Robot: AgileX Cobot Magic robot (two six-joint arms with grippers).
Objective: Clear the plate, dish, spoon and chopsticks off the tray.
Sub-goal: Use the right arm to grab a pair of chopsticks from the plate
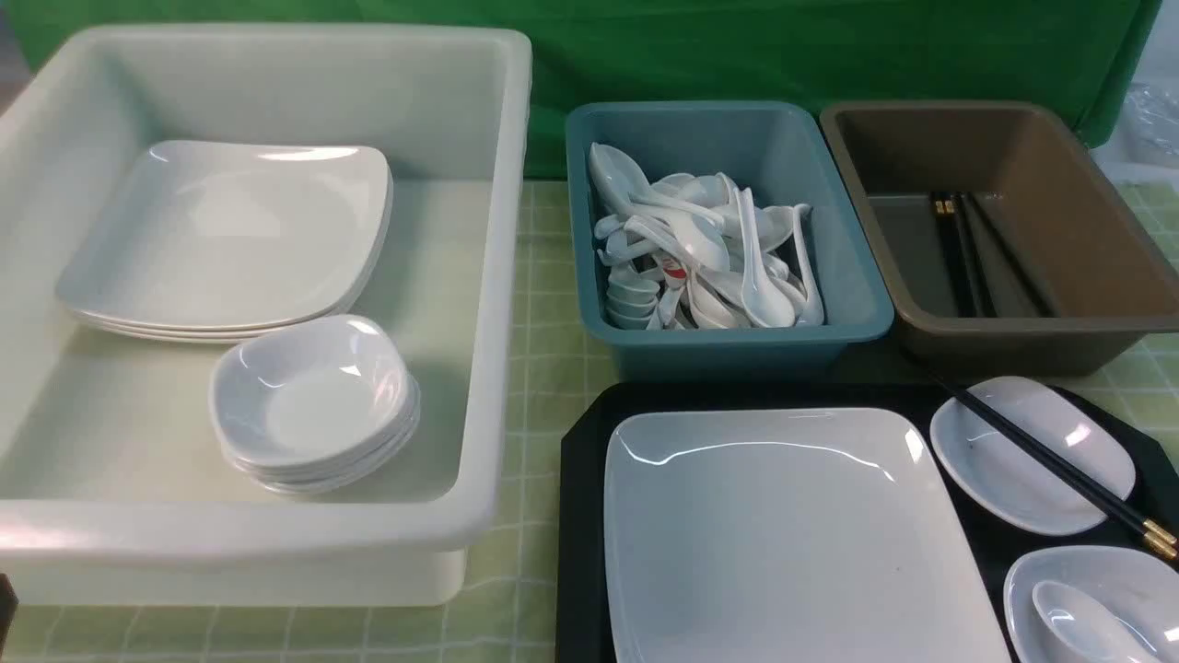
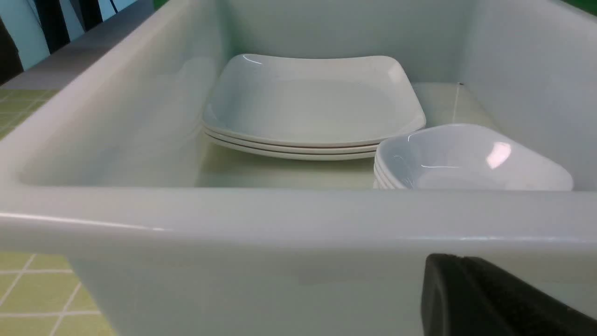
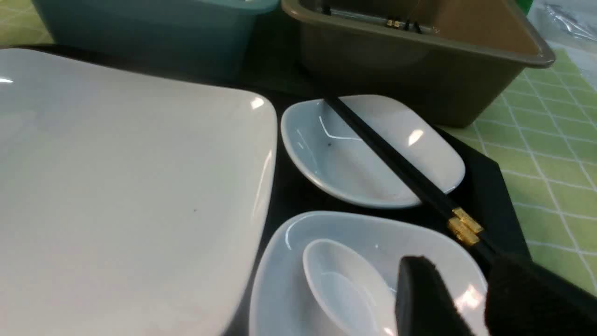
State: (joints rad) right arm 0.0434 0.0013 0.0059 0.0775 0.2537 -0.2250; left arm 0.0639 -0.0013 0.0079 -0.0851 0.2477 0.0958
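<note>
Bright, even light from overhead on my feed; shadows soft. Glare streaks on plate (image 1: 792, 543) & stacked dishes (image 1: 313, 405). Front view slightly soft. Right tool (image 3: 459, 303) blurred, v. close to lens.

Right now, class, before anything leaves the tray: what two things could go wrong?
The thin black gold-banded chopsticks lie loose across a small white dish; lifting one could roll the other away. The glossy white soup spoon sits in the nearer dish; moving that dish first might spill it.
</note>
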